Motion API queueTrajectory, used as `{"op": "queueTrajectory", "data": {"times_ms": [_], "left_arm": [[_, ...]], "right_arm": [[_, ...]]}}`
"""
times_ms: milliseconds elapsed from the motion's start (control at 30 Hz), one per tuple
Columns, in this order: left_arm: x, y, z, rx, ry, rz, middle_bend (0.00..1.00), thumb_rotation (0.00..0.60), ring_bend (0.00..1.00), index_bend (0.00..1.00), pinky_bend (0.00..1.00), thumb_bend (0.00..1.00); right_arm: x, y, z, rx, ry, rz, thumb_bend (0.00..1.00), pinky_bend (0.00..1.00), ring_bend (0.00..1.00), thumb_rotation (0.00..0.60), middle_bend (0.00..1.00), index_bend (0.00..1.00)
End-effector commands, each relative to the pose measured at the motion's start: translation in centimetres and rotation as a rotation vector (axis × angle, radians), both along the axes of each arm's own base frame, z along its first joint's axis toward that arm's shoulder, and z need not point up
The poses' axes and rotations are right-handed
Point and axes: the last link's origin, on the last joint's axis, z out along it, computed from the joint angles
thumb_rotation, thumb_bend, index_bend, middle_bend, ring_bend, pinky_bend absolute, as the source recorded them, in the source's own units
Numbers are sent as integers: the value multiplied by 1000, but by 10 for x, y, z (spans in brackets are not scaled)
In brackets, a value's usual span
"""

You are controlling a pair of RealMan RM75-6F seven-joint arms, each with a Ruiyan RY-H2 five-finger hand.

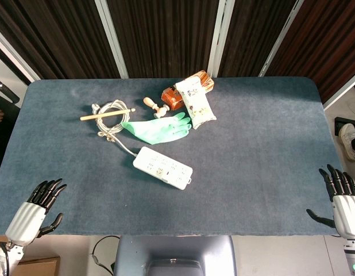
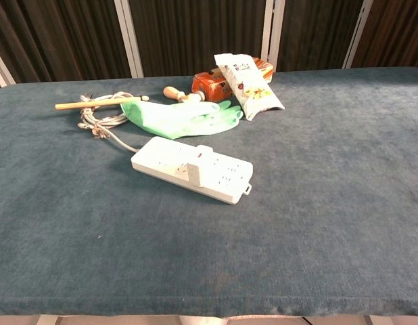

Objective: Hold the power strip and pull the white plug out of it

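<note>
Lying diagonally: power strip (image 1: 163, 167) | white plug (image 2: 199, 168) upright

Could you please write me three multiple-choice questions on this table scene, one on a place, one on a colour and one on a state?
1. Where does the glove lie?
A. behind the power strip
B. by the robot's right hand
C. on the snack packet

2. What colour is the glove?
A. red
B. green
C. black

3. What is the state of the white plug?
A. held by the left hand
B. lying on the table
C. seated in the strip

Answers: 1 A, the glove is just beyond the strip. 2 B, plainly green. 3 C, it stands upright in a socket; both hands hold nothing.
</note>
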Motion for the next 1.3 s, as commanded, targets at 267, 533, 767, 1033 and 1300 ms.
{"op": "queueTrajectory", "data": {"times_ms": [267, 533, 767, 1033, 1300], "left_arm": [[19, 10, -27, -29, -73, -105, 0, 600, 0, 0, 73, 407], [71, 45, -92, -77, -22, -283, 0, 600, 0, 0, 73, 404], [122, 71, -147, -119, 77, -329, 0, 600, 0, 0, 72, 402], [150, 104, -184, -105, 118, -288, 0, 600, 0, 0, 73, 398], [177, 126, -217, -55, 157, -266, 0, 600, 0, 0, 80, 396]], "right_arm": [[5, -8, -10, 22, -1, 39, 131, 0, 0, 600, 0, 0], [14, -27, -17, 28, -47, 61, 132, 0, 0, 600, 0, 0], [10, -40, -20, 57, -54, 24, 131, 0, 0, 600, 0, 0], [6, -41, -16, 50, -64, -2, 130, 0, 0, 600, 0, 0], [4, -43, -13, 50, -73, -18, 131, 0, 0, 600, 0, 0]]}}
